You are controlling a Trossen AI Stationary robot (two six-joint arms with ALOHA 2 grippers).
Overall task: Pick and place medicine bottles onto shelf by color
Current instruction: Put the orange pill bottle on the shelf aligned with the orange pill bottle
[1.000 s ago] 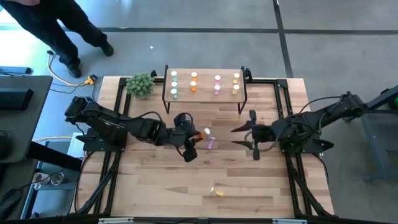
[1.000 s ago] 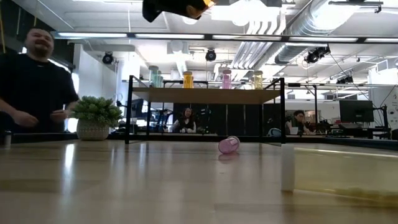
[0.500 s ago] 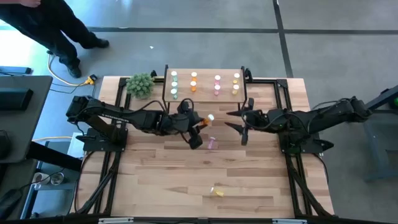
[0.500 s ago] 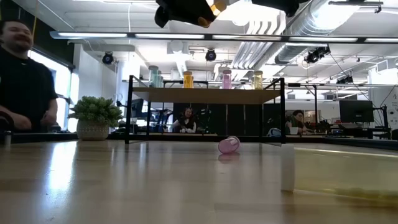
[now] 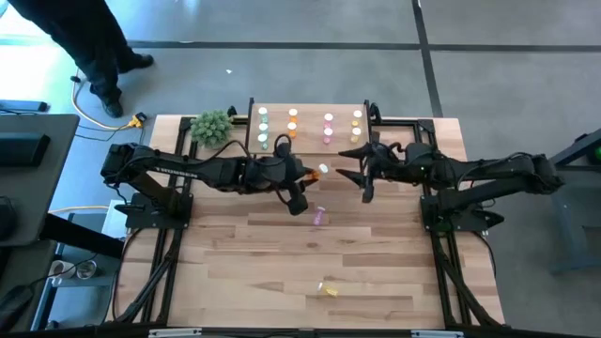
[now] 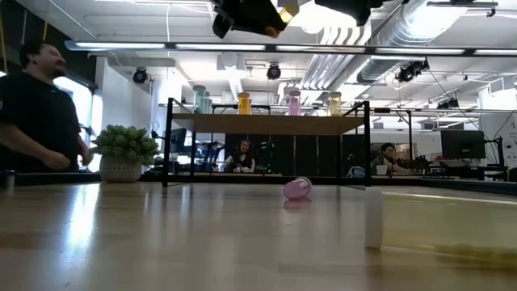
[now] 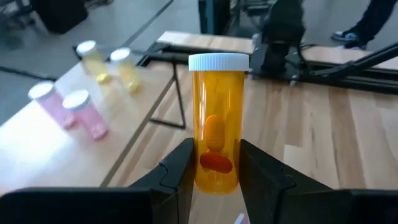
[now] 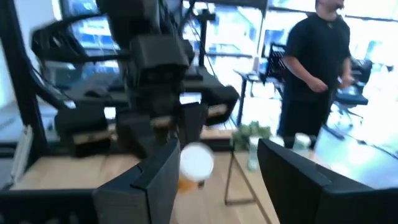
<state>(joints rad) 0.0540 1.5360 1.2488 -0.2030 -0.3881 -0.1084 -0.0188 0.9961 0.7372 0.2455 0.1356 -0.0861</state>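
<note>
My left gripper (image 5: 302, 181) hangs above the table in front of the shelf (image 5: 310, 141), shut on an orange medicine bottle (image 7: 216, 121) with a white cap (image 5: 323, 170). My right gripper (image 5: 351, 173) faces it from the table's right, open, with the cap (image 8: 196, 163) just ahead of its fingers and apart from them. On the shelf stand green (image 5: 263, 129), orange (image 5: 292, 124), pink (image 5: 328, 129) and yellow (image 5: 357, 126) bottles. A pink bottle (image 5: 320, 215) lies on its side on the table, and a yellow one (image 5: 329, 289) lies nearer the front edge. My left gripper pinches the orange bottle's bottom end (image 7: 214, 171) between its two fingers (image 7: 180, 174), one on each side of the round wall. The fingers come from the table's left, slanting slightly down, along the bottle. The bottle is lifted clear, its cap end sticking out past the fingertips toward my right gripper.
A small green plant (image 5: 212, 127) stands at the far left of the table beside the shelf. A person (image 6: 40, 113) stands beyond the table's far left corner. Black frame rails (image 5: 427, 160) run along both sides of the table.
My left gripper has carried the orange bottle toward the far edge and a little to the right, closer to the shelf, still lifted clear. My right gripper has swung toward the far edge and the table's left, up to the bottle's cap. The person has only shifted slightly.
</note>
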